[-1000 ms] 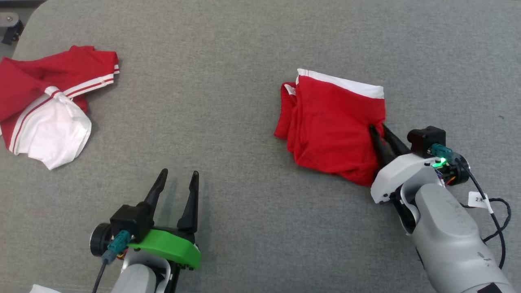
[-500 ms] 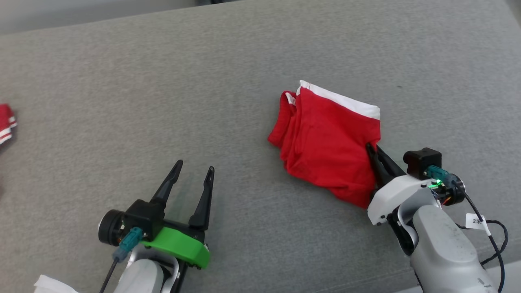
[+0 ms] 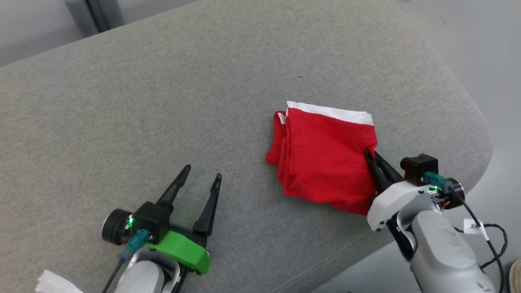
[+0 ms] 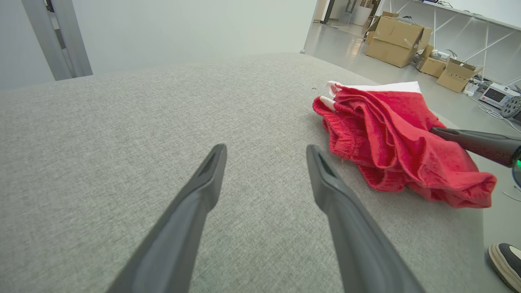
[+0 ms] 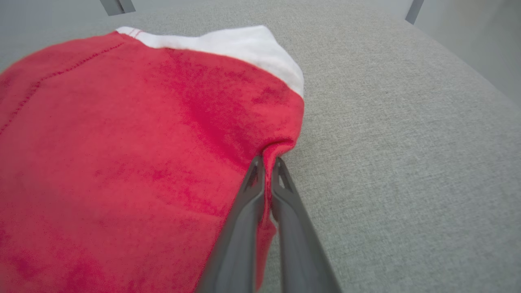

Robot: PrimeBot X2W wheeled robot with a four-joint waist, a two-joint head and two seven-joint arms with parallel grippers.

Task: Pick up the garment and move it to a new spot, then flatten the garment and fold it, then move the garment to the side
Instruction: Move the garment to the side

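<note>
Right gripper point(image 3: 368, 154) has clamped onto folded garment point(image 3: 325, 158) edge; left gripper point(image 3: 203, 171) spread, empty. Seems move-aside step; next: slide without unfolding.

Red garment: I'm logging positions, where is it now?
In the head view the red garment lies right of centre on the grey cushion, near its right edge, pinched by the right end effector.

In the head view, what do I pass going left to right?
White scrap → open left gripper → folded red garment → right gripper, shut on the garment's edge.
</note>
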